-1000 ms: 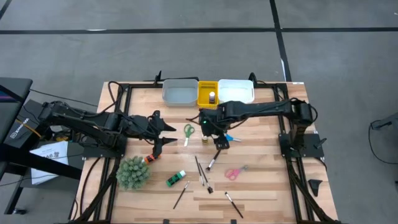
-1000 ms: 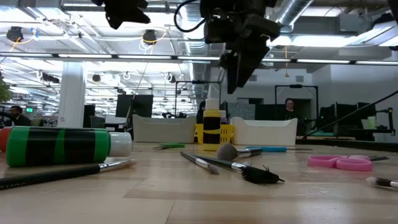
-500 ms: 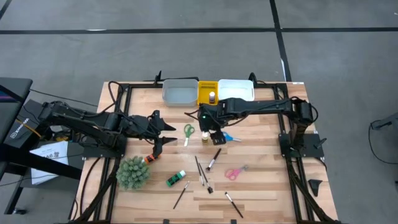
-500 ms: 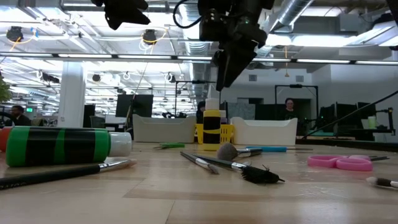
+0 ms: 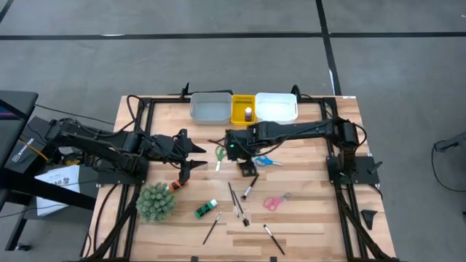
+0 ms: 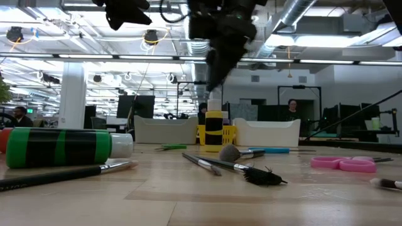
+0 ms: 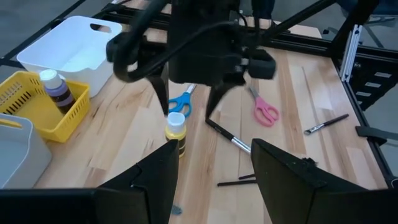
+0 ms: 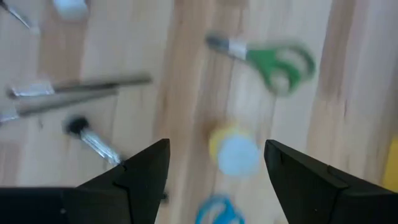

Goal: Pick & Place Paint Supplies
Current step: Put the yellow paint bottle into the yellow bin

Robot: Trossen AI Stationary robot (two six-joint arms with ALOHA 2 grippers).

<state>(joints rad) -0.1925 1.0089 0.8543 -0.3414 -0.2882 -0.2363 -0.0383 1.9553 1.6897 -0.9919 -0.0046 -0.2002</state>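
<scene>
While the yellow bottle (image 6: pixel 214 130) stands upright on the bare wood table (image 5: pixel 306 218), a squat plastic cylinder with a pale cap and a dark band, the right gripper (image 5: pixel 242 156) hangs above it with fingers spread and nothing between them. Just beside the bottle lie green scissors (image 5: pixel 220 154) on one side and blue scissors (image 5: pixel 263 161) on the other; pink scissors (image 5: pixel 274 201) lie farther out. Thin dark brushes (image 5: pixel 234 198) with metal ferrules and bristled tips are scattered near the middle, one more brush (image 5: pixel 273 239) toward the edge. A green bottle (image 5: pixel 205 209), banded in black, lies on its side near the spiky plant ball (image 5: pixel 156 201). At the far edge sit three trays in a row, grey tray (image 5: pixel 210 108), slatted yellow tray (image 5: pixel 243 110) with a small dark bottle (image 5: pixel 248 113) inside, and white tray (image 5: pixel 276 106). The left gripper (image 5: pixel 184 157) waits apart, fingers released and empty. Against the earlier frame, the right gripper has shifted toward the left arm's side, from past the yellow bottle to directly over it; the left arm and all supplies are unchanged.
</scene>
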